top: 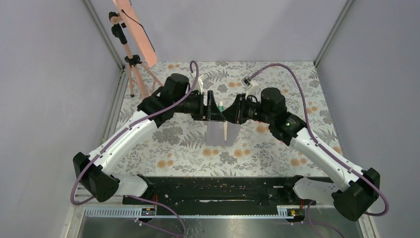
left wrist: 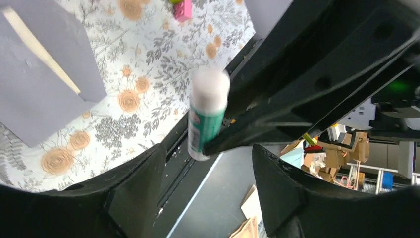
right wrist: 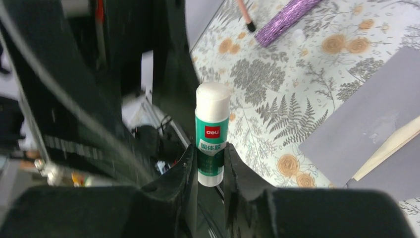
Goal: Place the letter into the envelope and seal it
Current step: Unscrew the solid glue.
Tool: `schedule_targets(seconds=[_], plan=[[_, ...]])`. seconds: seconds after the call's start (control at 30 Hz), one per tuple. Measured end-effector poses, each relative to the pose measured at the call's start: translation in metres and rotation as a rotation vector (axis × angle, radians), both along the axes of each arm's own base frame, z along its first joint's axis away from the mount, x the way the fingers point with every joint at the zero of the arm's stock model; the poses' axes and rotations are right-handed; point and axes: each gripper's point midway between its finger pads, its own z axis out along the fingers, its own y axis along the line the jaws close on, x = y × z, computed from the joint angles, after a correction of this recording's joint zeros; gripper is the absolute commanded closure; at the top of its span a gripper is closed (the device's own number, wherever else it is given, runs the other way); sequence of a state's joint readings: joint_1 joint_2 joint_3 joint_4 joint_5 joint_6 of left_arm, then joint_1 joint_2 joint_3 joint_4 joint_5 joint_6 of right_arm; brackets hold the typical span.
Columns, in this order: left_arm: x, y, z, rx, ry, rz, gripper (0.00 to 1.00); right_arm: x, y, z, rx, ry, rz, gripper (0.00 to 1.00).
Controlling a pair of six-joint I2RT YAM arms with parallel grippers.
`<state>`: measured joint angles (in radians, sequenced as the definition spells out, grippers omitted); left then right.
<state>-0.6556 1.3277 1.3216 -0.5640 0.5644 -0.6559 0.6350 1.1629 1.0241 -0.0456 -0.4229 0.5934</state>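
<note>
Already letter [right wrist: 392, 143] sits inside envelope [right wrist: 366, 111], at 3 o'clock of glue stick [right wrist: 212, 131]. Stick clamped by right gripper [right wrist: 211, 171]; left gripper [left wrist: 207, 151] spread, empty. Gluing and sealing likely remain.

The right pincer [right wrist: 210, 166] clamps a capped glue stick [right wrist: 213, 114] upright near the envelope [right wrist: 366, 124].

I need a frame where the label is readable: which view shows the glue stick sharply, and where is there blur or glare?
Right wrist view: the glue stick is crisp and its label is legible, though the frame's left third is smeared. Left wrist view: it looks soft and the white cap is washed out. Top external view: evenly lit and sharp, but it is far too small to read.
</note>
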Motion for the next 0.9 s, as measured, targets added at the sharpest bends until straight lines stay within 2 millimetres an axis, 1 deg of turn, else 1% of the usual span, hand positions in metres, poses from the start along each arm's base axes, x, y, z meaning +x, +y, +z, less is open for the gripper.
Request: schedule_targets(seconds=[0.07,0.13,0.23,0.3,0.37,0.47,0.53,0.7,0.9], plan=[[0.0,0.005,0.01,-0.018,-0.022,-0.036,0.35,-0.014,-0.002,0.001,-0.006,-0.039,0.056,1.0],[0.006,0.016,0.022,-0.038,-0.061,-0.038,0.37,-0.03,-0.003,0.004,-0.017,-0.087,0.114,1.0],[0.014,0.04,0.042,-0.09,-0.105,-0.008,0.37,-0.041,-0.008,0.014,-0.026,-0.17,0.161,1.0],[0.017,0.052,0.057,-0.132,-0.131,0.015,0.37,-0.045,-0.01,0.018,-0.033,-0.22,0.181,1.0],[0.014,0.058,0.073,-0.188,-0.166,0.015,0.37,-0.05,-0.011,0.02,-0.04,-0.258,0.215,1.0],[0.006,0.054,0.084,-0.258,-0.176,-0.024,0.36,-0.054,-0.01,0.016,-0.058,-0.293,0.265,1.0],[0.003,0.051,0.083,-0.292,-0.16,-0.044,0.35,-0.054,-0.01,0.013,-0.074,-0.312,0.283,1.0],[0.0,0.045,0.071,-0.341,-0.083,-0.068,0.35,-0.053,-0.011,0.009,-0.103,-0.355,0.302,1.0],[-0.003,0.042,0.077,-0.396,-0.075,-0.098,0.35,-0.052,-0.011,0.007,-0.117,-0.38,0.309,1.0]])
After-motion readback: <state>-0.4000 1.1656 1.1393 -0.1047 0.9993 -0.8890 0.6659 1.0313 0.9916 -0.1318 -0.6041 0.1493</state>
